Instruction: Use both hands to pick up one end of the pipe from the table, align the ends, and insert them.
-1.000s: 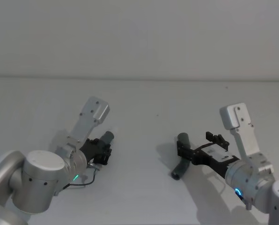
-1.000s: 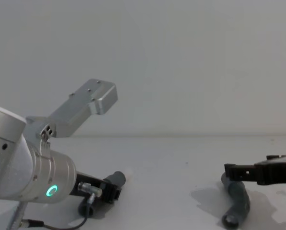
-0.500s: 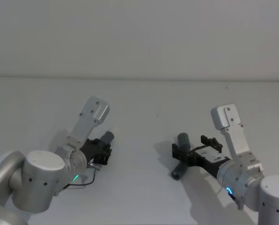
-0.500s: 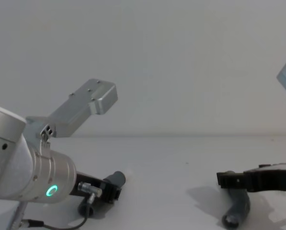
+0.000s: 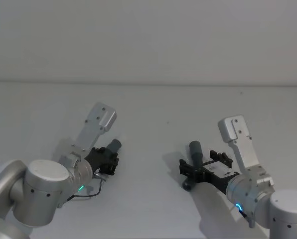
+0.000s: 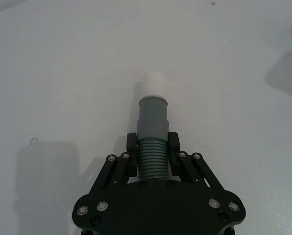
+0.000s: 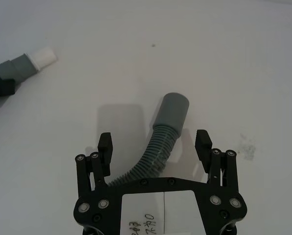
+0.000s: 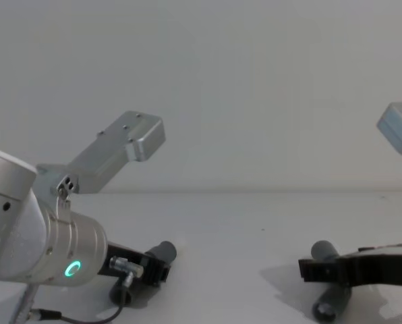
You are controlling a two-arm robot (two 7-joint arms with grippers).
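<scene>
On the white table (image 5: pixel 148 114) my left gripper (image 5: pixel 107 159) (image 6: pixel 152 147) is shut on the ribbed middle of one dark grey pipe piece (image 6: pixel 152 117) (image 5: pixel 114 146). That piece's cuffed end with its white tip (image 6: pixel 153 84) sticks out past the fingers. The second, bent pipe piece (image 5: pixel 195 149) (image 7: pixel 173 112) lies on the table to the right. My right gripper (image 5: pixel 201 162) (image 7: pixel 154 141) is open and straddles its ribbed middle, one finger on each side and neither touching it. The chest view shows this gripper (image 8: pixel 316 270) low over the piece (image 8: pixel 326 309).
In the right wrist view, the left gripper's pipe end (image 7: pixel 31 61) lies far off at one side, with bare table between the two pieces. A faint smudge (image 7: pixel 246 147) marks the table beside the right gripper. A pale wall rises behind the table.
My right gripper has slid left and back along the table, so its open fingers now sit on either side of the bent pipe piece. The left gripper and its piece have not moved.
</scene>
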